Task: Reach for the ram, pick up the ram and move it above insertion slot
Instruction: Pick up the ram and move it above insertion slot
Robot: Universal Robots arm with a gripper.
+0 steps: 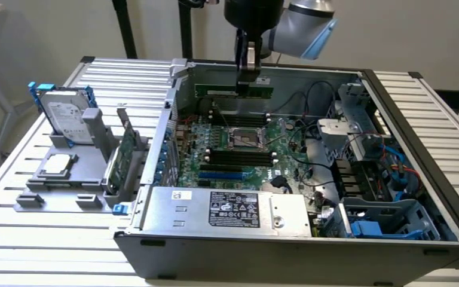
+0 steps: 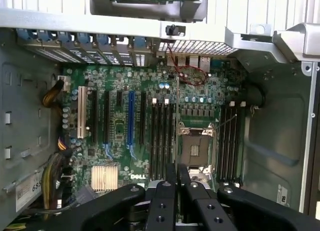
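Gripping the ram [image 1: 234,91], a long, thin green stick, the closed pincer [image 1: 250,75] holds it level above the motherboard [image 1: 238,149], near the case's [image 1: 293,239] rear wall.

Only one marking is reading cleanly: white "DELL" lettering [image 2: 138,176] is showing on the green motherboard [image 2: 150,116], just ahead of the gripper [image 2: 177,191] in the wrist view. A white sticker [image 2: 29,191] on the chassis wall, well off to the gripper's side, is showing digits that look like "65", the rest being cut off. The black label [image 1: 235,210] on the silver power supply [image 1: 222,212], far below the gripper [image 1: 248,75] in the exterior view, is carrying fine print and certification marks, none legible.
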